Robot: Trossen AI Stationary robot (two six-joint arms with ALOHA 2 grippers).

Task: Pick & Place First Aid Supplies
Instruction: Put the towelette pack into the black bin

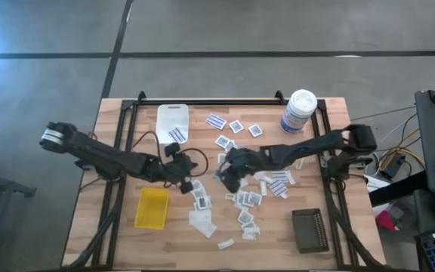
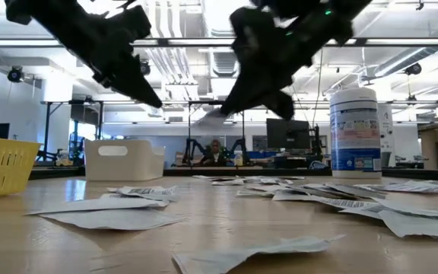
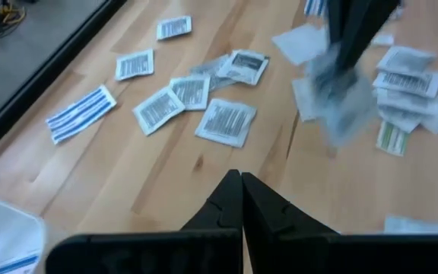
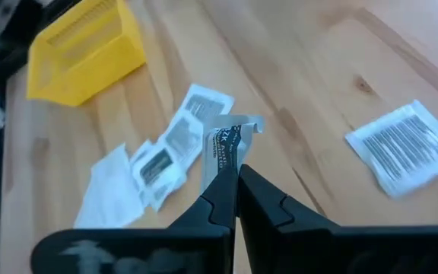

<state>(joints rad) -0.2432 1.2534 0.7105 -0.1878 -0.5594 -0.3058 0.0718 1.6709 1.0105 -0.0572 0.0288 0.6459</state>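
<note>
Right gripper [image 4: 236, 176] is clenched on a small white packet [image 4: 225, 148], pinched by its edge and lifted off the wooden table [image 1: 112, 227]; in the low view the packet [image 2: 213, 116] hangs clear of the tabletop below the right gripper [image 2: 280, 103]. In the high view this gripper [image 1: 229, 177] sits near table centre.

Left gripper [image 3: 241, 194] is clenched with nothing between its fingers, tips pressed together, hovering above bare wood. In the high view it [image 1: 186, 180] is just at 9 o'clock of the right gripper, a little apart from it.

Loose first aid packets [image 1: 244, 204] are scattered from centre toward 5 o'clock, more at 12 o'clock of centre [image 1: 236, 127], including a blue-and-white striped strip [image 1: 217, 121].

White tray [image 1: 172, 121] at 11 o'clock holds one striped strip [image 1: 177, 135]. Yellow tray [image 1: 152, 208] is at 7 o'clock, black tray [image 1: 310, 230] at 5 o'clock, both apart from the pile. White canister with blue label [image 1: 299, 111] stands upright at 1 o'clock.

A person [image 2: 216, 152] is seated far back in the room in the low view.
</note>
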